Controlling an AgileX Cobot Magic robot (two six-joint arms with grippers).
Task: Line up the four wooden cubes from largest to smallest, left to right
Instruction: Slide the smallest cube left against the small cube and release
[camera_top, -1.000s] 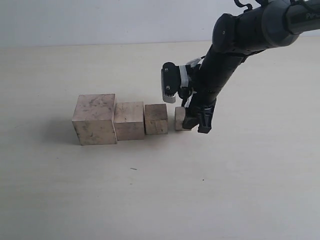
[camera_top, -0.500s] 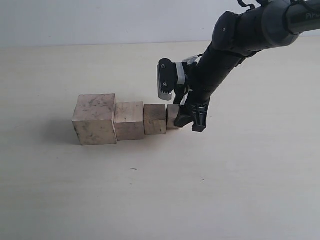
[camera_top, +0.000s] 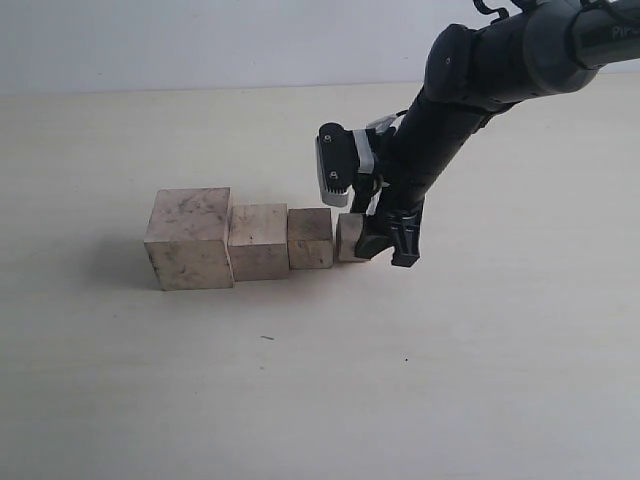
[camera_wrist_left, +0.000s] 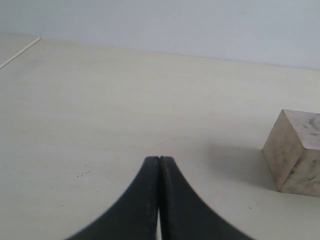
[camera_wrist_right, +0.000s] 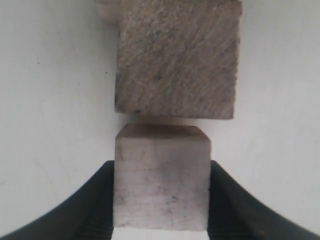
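Note:
Four wooden cubes stand in a row on the pale table. From the left come the largest cube (camera_top: 188, 238), the second cube (camera_top: 258, 241), the third cube (camera_top: 310, 237) and the smallest cube (camera_top: 349, 239). My right gripper (camera_top: 385, 245) is shut on the smallest cube (camera_wrist_right: 161, 179), holding it close beside the third cube (camera_wrist_right: 176, 57) with a thin gap between them. My left gripper (camera_wrist_left: 159, 159) is shut with nothing in it, out of the exterior view. The largest cube (camera_wrist_left: 296, 150) shows at the edge of the left wrist view.
The pale table (camera_top: 300, 380) spreads wide around the row. The right arm (camera_top: 470, 75) reaches in from the upper right. A white wall (camera_top: 200, 40) runs along the back edge.
My right gripper carried the smallest cube to the left, closing the gap to the third cube. In the last half second it shifted only slightly. The other three cubes stayed put.

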